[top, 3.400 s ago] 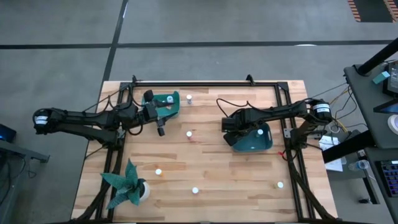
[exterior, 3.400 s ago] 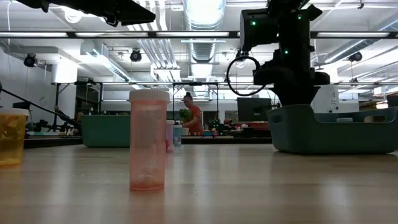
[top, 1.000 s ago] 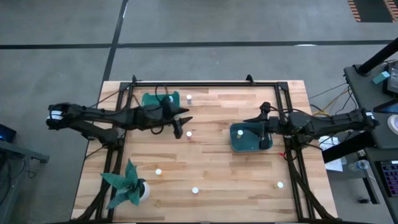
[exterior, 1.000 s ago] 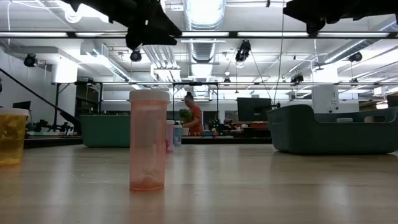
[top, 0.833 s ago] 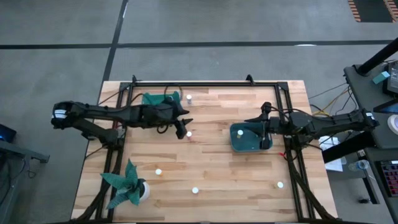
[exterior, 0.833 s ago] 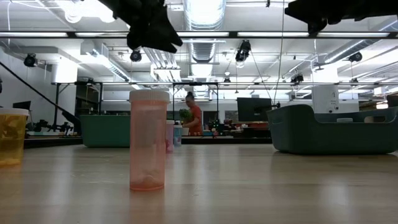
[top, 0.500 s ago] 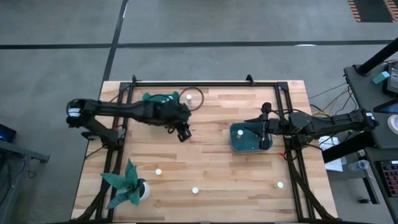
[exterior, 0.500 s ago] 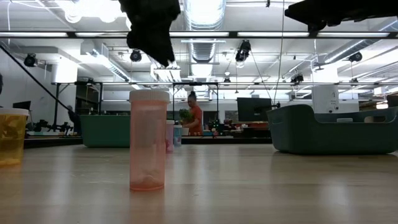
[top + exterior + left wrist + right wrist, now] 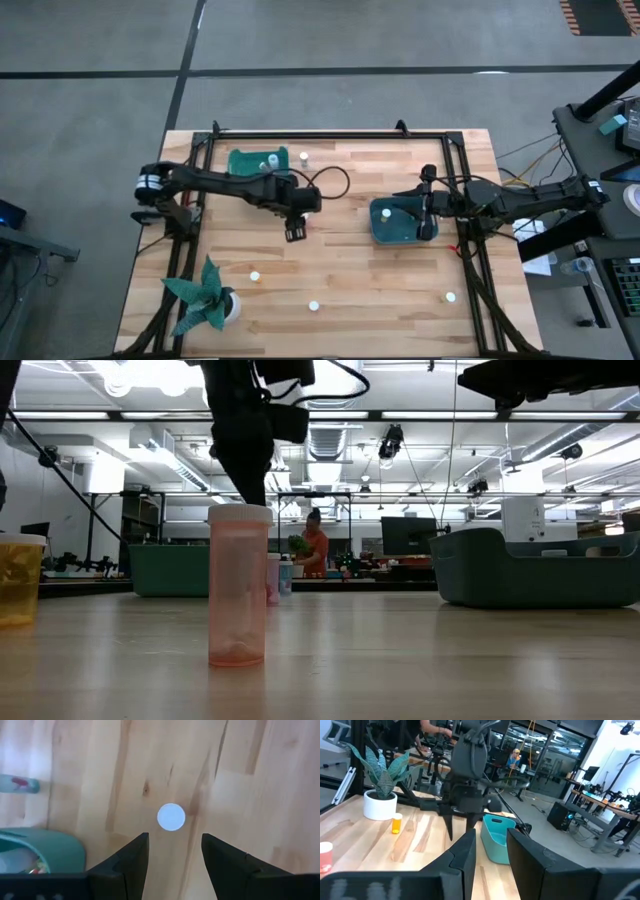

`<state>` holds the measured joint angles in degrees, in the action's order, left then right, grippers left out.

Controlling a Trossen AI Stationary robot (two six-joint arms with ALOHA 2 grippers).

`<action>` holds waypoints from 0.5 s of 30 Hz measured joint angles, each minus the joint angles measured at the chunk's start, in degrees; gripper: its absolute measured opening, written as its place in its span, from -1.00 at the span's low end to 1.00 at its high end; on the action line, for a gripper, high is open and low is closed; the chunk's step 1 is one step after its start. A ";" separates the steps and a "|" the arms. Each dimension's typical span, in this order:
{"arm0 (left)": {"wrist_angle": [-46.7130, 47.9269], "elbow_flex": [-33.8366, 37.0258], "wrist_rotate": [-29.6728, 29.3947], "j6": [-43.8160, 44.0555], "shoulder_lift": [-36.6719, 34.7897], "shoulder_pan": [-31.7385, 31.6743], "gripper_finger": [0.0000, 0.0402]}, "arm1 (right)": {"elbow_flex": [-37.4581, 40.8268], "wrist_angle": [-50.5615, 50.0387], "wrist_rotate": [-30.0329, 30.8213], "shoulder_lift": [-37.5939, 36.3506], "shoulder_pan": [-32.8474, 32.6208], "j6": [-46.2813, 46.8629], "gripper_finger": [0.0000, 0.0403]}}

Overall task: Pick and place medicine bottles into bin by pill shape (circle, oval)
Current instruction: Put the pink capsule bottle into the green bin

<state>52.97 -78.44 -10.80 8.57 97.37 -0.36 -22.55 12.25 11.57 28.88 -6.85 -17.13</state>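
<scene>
My left gripper [image 9: 175, 836] is open and points down at the middle of the table [image 9: 295, 232]. A small bottle with a round white cap [image 9: 171, 817] stands upright on the wood just ahead of its fingertips, untouched; the arm hides it in the high view. In the low view the gripper [image 9: 250, 485] hangs above the table. My right gripper [image 9: 428, 215] is open and empty over the right edge of the dark teal bin [image 9: 400, 232], which holds one bottle [image 9: 387, 212]. The light teal tray [image 9: 250, 160] at the far left holds two bottles [image 9: 270, 162].
Loose bottles stand at the far middle [image 9: 303, 157], near left [image 9: 255, 276], near middle [image 9: 314, 306] and near right [image 9: 450, 296]. A teal paper plant in a white pot [image 9: 205, 300] stands at the near left corner. A person [image 9: 312, 545] is in the room behind.
My left gripper has moved toward the table's right and near edges, tipped over until its fingers point down, and come down over the bottle at the middle of the table. The bottle has not moved.
</scene>
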 joint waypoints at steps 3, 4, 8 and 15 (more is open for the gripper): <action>-0.07 0.01 0.12 -0.67 1.76 0.02 -0.16 | 0.00 0.00 0.00 0.00 0.00 -0.10 -0.50; -0.04 0.03 0.12 -0.83 2.22 0.02 -0.14 | 0.00 0.00 -0.01 0.02 0.00 -0.10 -0.50; -0.41 0.03 0.10 -1.17 3.54 0.11 0.03 | 0.00 0.00 0.00 0.02 0.00 -0.10 -0.50; -2.88 0.07 -0.01 -2.97 3.99 0.11 0.37 | 0.00 0.00 0.02 0.02 0.00 -0.08 -0.50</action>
<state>50.09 -78.37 -10.81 5.61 101.36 -0.25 -22.55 12.25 11.60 28.91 -6.85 -17.21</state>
